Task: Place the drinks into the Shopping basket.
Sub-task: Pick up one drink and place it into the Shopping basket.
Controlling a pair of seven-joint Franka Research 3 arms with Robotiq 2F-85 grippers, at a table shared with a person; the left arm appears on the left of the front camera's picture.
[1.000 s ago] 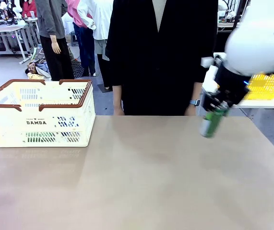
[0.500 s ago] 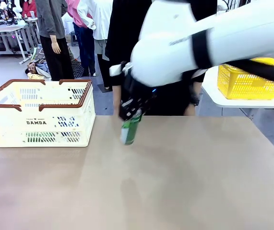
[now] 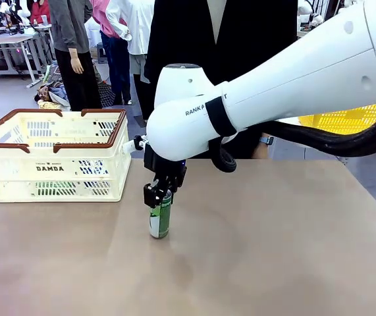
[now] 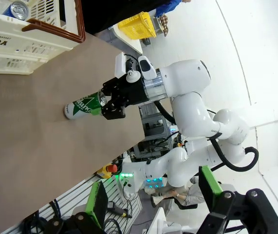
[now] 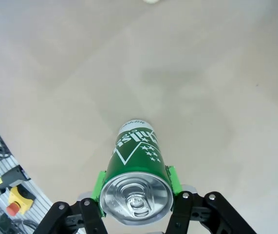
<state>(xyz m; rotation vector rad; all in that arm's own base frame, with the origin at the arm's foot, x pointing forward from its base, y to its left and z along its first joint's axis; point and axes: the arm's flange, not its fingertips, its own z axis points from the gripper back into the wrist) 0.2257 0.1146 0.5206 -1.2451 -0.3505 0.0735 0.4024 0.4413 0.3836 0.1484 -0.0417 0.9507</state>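
Note:
A green drink can (image 3: 160, 217) with white markings is upright near the table's middle-left, a little right of the Shopping basket (image 3: 53, 155). My right gripper (image 3: 162, 192) is shut on the can's top part from above. In the right wrist view the green pads (image 5: 99, 187) press both sides of the can (image 5: 136, 156) just below its silver lid. Whether its base touches the table I cannot tell. The left wrist view shows the held can (image 4: 84, 106), the basket (image 4: 27, 34) and another can (image 4: 19, 9) inside the basket. My left gripper (image 4: 152, 184) is open and holds nothing.
A person in black (image 3: 220, 66) stands at the table's far edge. A yellow mesh basket (image 3: 349, 118) sits on a white side table at the right. My right arm (image 3: 293, 79) spans the table from the right. Bare tabletop (image 3: 273, 250) lies in front.
My right arm has swung from the table's right side leftward to near the basket, carrying the green can, and has come down toward the tabletop. The left gripper stays open.

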